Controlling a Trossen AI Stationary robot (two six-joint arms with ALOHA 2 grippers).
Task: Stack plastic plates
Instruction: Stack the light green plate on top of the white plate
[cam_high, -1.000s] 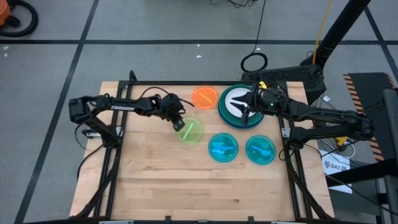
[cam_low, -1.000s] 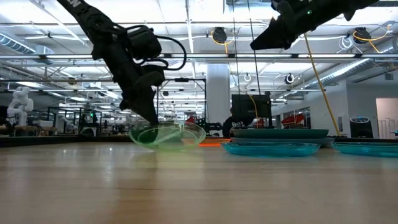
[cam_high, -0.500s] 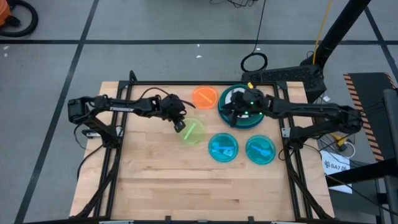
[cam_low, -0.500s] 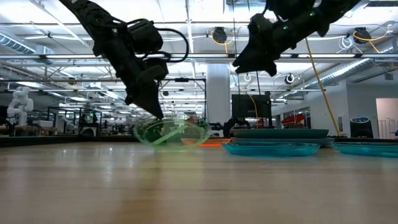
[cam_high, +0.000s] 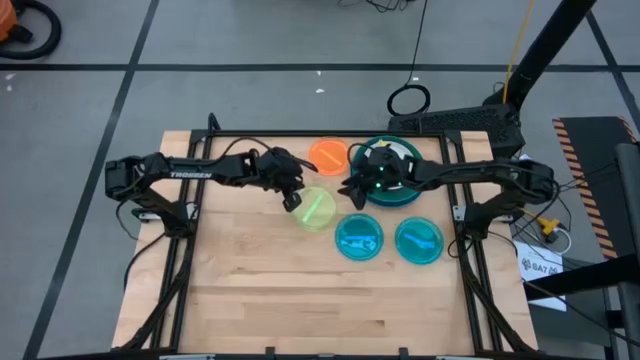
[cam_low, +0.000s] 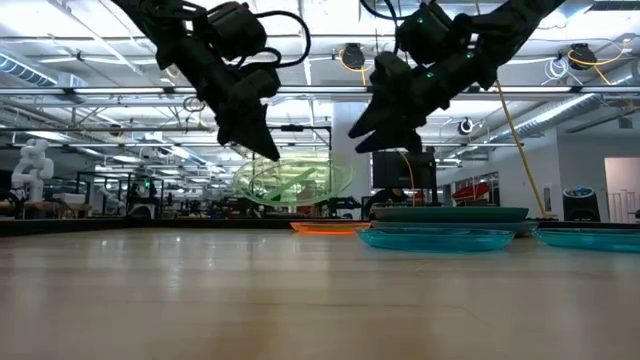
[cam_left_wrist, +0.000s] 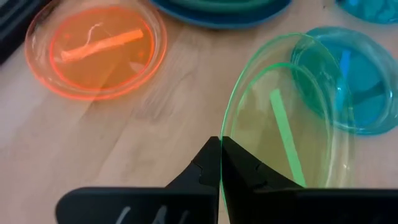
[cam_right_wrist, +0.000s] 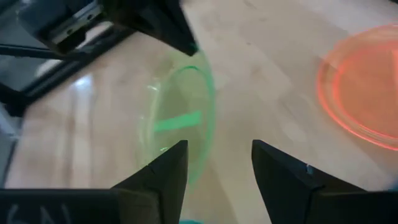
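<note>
**Green plate goes up**

Now the left gripper (cam_high: 291, 197) pinches the rim of the small see-through lime green plastic plate (cam_high: 314, 208) and has lifted it off the wooden table (cam_high: 250, 280). It hangs almost flat, open side up, near the small orange plate (cam_high: 328, 155). The right gripper (cam_high: 352, 190), fingers spread, has moved in close, maybe to take it

Lime green plate (cam_high: 315, 209): translucent, with a brighter green stripe across its middle; orange plate (cam_high: 328, 155): translucent neon orange with a paler streak; two cyan plates (cam_high: 358, 238) (cam_high: 419, 241): translucent, each with a lighter blue streak. Stack (cam_high: 398, 190) at the table's far edge: blue rim outermost, dark teal inside it, white at the centre. Table (cam_high: 250, 290): light wood-grain planks; left gripper (cam_left_wrist: 221, 163), right gripper (cam_right_wrist: 217, 163) and both arms: dark, near black.
</note>
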